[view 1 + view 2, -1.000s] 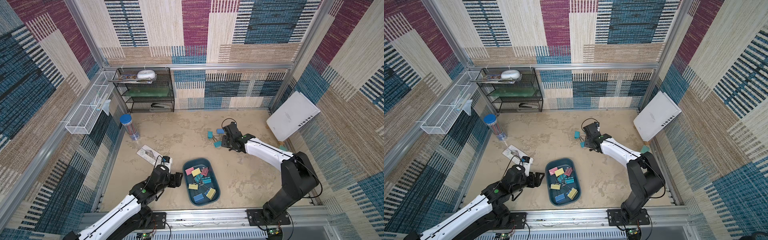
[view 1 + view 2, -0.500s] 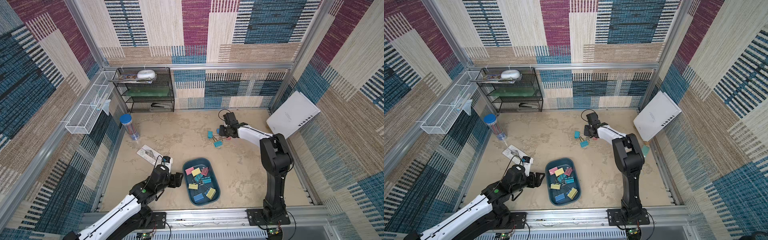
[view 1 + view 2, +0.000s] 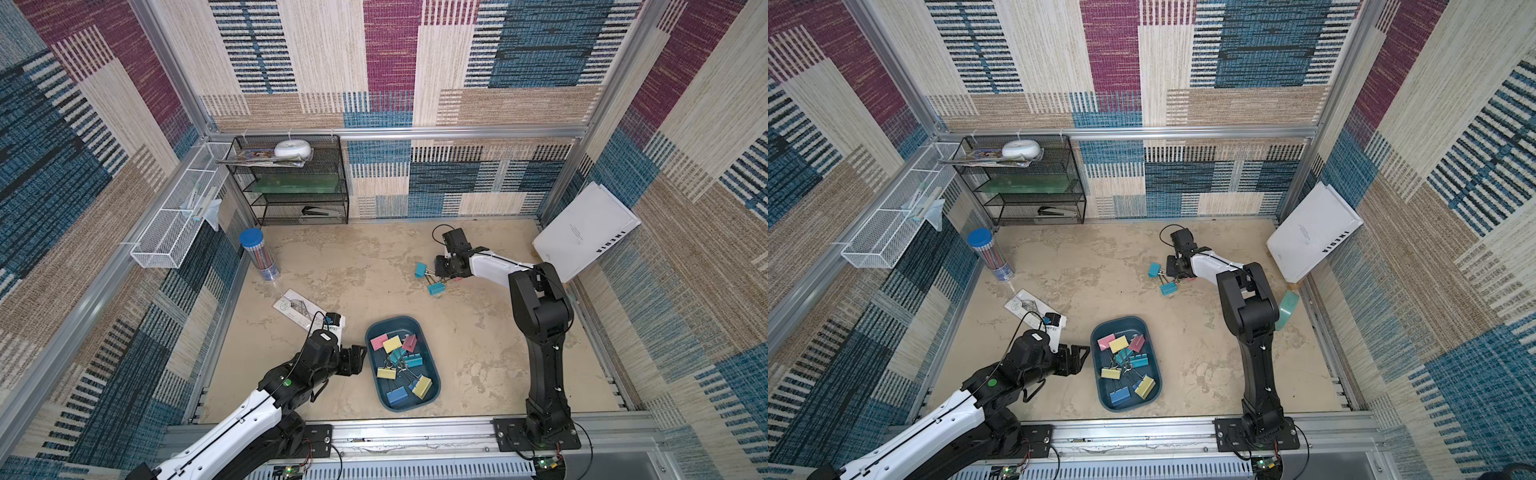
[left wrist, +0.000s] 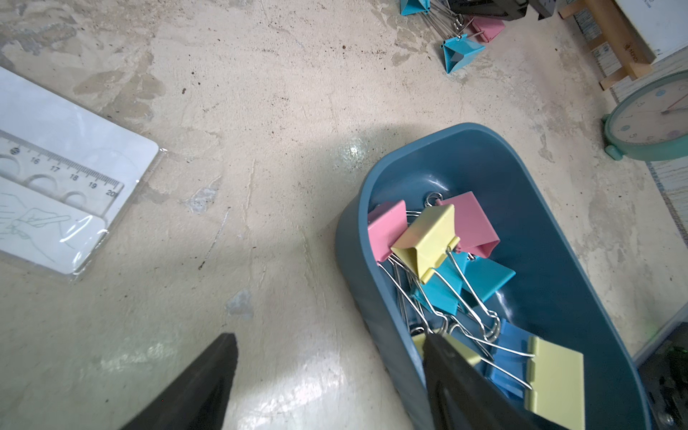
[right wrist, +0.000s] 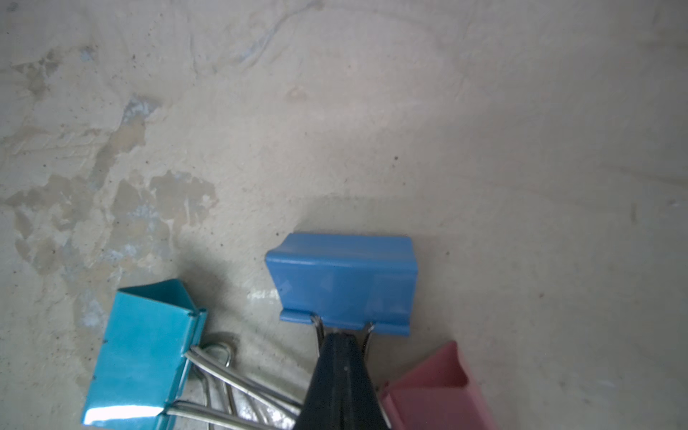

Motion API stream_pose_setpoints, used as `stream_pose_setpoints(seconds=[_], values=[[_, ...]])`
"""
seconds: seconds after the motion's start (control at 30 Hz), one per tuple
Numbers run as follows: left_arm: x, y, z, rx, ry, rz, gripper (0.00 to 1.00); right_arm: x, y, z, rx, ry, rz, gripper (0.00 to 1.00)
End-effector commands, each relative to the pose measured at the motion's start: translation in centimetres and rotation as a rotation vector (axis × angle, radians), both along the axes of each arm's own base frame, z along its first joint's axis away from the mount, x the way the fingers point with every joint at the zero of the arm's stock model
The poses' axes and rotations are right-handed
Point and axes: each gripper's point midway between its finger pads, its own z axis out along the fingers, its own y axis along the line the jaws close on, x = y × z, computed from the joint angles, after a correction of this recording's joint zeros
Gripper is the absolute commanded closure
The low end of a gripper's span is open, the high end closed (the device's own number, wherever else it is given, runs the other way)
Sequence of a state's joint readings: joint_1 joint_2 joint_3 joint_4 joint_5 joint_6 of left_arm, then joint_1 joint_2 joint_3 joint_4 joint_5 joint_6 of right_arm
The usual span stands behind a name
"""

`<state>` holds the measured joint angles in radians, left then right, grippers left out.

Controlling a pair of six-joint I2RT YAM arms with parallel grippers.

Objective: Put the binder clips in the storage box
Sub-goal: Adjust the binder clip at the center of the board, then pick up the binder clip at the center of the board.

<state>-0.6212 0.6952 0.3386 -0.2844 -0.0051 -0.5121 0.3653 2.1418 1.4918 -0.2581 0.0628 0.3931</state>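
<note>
Overhead views face down; left wrist camera nears storage box [image 4: 484, 156].

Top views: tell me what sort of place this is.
Probably a robot test cell dressed as an office desk: patterned walls on a metal frame, a mesh shelf with a stapler, binder clips in a tray.

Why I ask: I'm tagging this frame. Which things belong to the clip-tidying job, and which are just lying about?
Job: storage box; binder clips in it; loose teal clips and pink clip; blue clip, its handles pinched by the right gripper; left gripper, open.
Lying about: pencil tube; ruler pack; clock; white book; black mesh shelf; white wire basket.
</note>
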Motion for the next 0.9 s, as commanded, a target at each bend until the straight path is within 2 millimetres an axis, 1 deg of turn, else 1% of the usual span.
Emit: stream_pose_setpoints(seconds=[0.0, 0.03, 0.13, 0.2, 0.3, 0.37, 0.43, 0.53, 0.57, 0.6, 0.63, 0.7, 0.73, 0.77, 0.8, 0.87], values=[[0.2, 0.0, 0.2, 0.003, -0.018, 0.000, 0.18, -2.1, -0.6, -0.5, -0.001, 0.047, -0.002, 1.00], [0.3, 0.0, 0.2, 0.002, -0.018, 0.001, 0.18, -2.7, -0.7, -0.3, 0.001, 0.046, -0.002, 1.00], [0.2, 0.0, 0.2, 0.002, -0.018, 0.001, 0.18, -5.0, -2.2, -0.1, -0.030, 0.056, -0.017, 1.00], [0.2, 0.0, 0.2, 0.002, -0.019, -0.001, 0.18, -6.7, -3.6, 0.0, -0.072, 0.068, -0.032, 1.00], [0.2, 0.0, 0.2, 0.000, -0.023, -0.002, 0.18, -8.7, -5.7, -0.1, -0.141, 0.096, -0.052, 1.00], [0.2, 0.0, 0.2, -0.001, -0.020, -0.002, 0.18, -9.6, -7.0, 0.2, -0.176, 0.108, -0.073, 1.00], [0.1, 0.0, 0.3, -0.003, -0.021, -0.004, 0.18, -10.4, -7.8, 1.1, -0.184, 0.106, -0.090, 1.00], [0.1, 0.0, 0.3, -0.007, -0.025, -0.003, 0.18, -10.9, -9.2, 2.6, -0.208, 0.080, -0.133, 1.00], [0.0, 0.0, 0.3, -0.008, -0.026, -0.004, 0.18, -11.0, -9.5, 3.1, -0.215, 0.072, -0.142, 0.98], [0.0, 0.0, 0.4, -0.011, -0.030, -0.006, 0.18, -10.9, -9.5, 3.6, -0.207, 0.055, -0.141, 0.93], [0.1, 0.0, 0.5, -0.013, -0.033, -0.006, 0.18, -11.0, -9.3, 4.0, -0.192, 0.046, -0.136, 0.85], [0.0, 0.0, 0.4, -0.013, -0.031, -0.007, 0.18, -11.0, -8.6, 4.6, -0.159, 0.026, -0.113, 0.55], [0.0, 0.0, 0.5, -0.014, -0.033, -0.006, 0.18, -11.0, -8.7, 4.7, -0.160, 0.017, -0.116, 0.47], [0.0, 0.0, 0.5, -0.015, -0.034, -0.009, 0.18, -10.9, -9.1, 4.6, -0.172, 0.012, -0.123, 0.36], [0.0, -0.1, 0.5, -0.015, -0.034, -0.009, 0.18, -10.8, -9.2, 4.3, -0.185, 0.009, -0.122, 0.27], [0.0, -0.1, 0.5, -0.015, -0.035, -0.013, 0.18, -10.3, -9.2, 3.7, -0.200, 0.017, -0.109, 0.18]])
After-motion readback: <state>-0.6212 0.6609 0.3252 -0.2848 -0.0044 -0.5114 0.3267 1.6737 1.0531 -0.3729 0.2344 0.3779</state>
